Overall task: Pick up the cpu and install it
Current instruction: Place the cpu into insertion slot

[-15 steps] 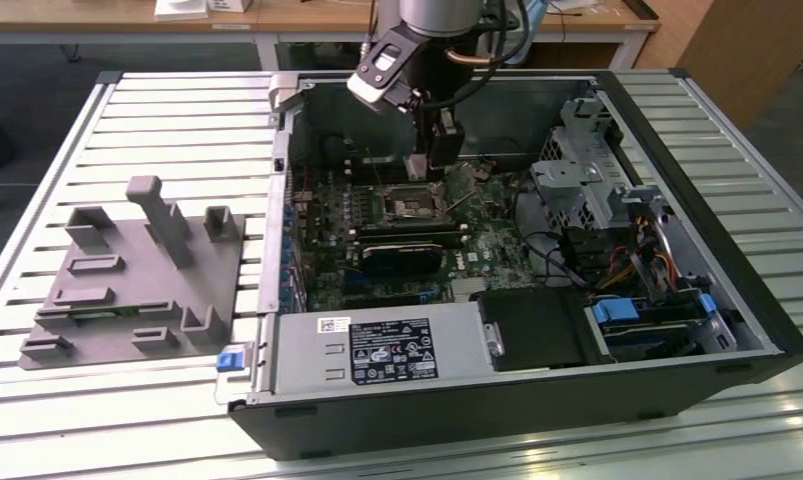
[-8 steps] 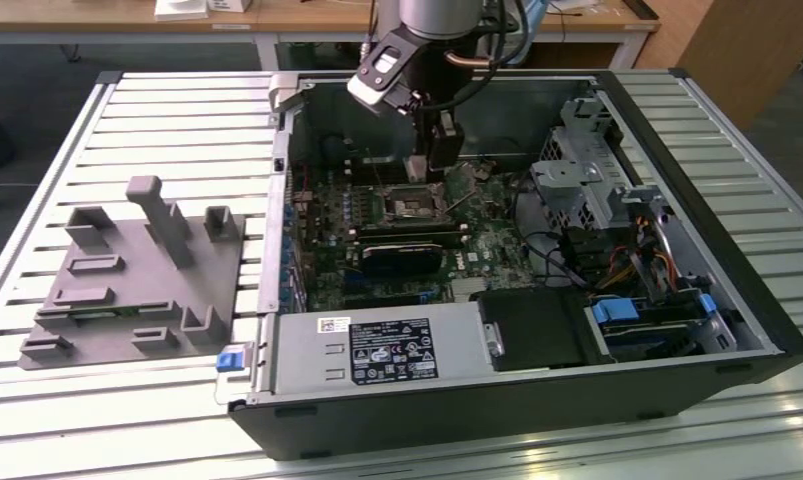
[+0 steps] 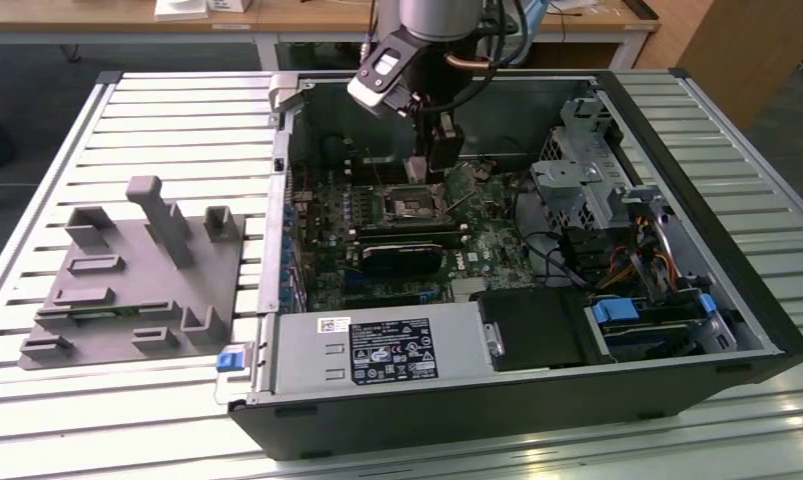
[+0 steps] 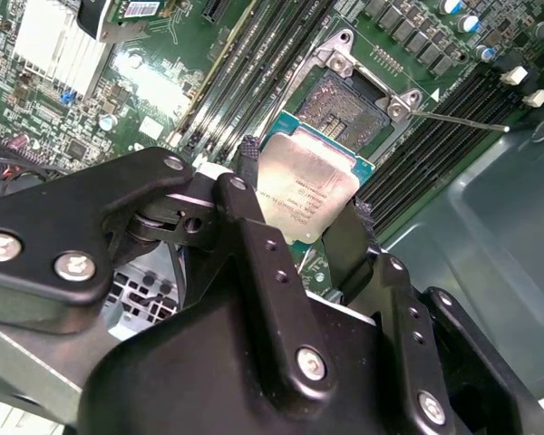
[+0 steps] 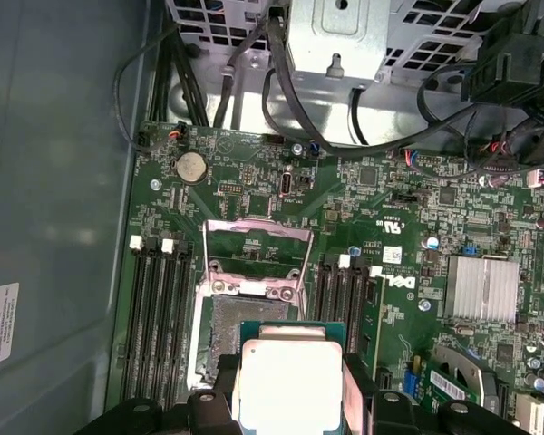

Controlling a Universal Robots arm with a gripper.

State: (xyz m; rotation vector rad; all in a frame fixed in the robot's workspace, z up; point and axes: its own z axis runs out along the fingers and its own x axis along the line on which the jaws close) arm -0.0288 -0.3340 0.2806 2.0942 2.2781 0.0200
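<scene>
The cpu point(image 4: 308, 192), a thin square chip with a pale silvery top, is clamped by its edges between two black fingers point(image 4: 247, 177). My gripper point(image 4: 304, 204) is shut on it. It hangs a little above the green motherboard, partly over the near edge of the dark open socket point(image 4: 349, 101). In the first wrist view the cpu point(image 5: 290, 381) overlaps the socket point(image 5: 222, 340), whose metal frame point(image 5: 257, 258) is swung open. In the exterior view my gripper point(image 3: 439, 170) reaches down inside the open computer case, just above the socket point(image 3: 412, 208).
Memory slots point(image 5: 154, 317) flank the socket on both sides. A drive cage point(image 3: 581, 185) and cables point(image 3: 641, 260) crowd the case at the exterior view's right; a power supply point(image 3: 374, 350) sits in front. A grey plastic fixture with upright posts point(image 3: 134, 290) stands on the slatted table beside the case.
</scene>
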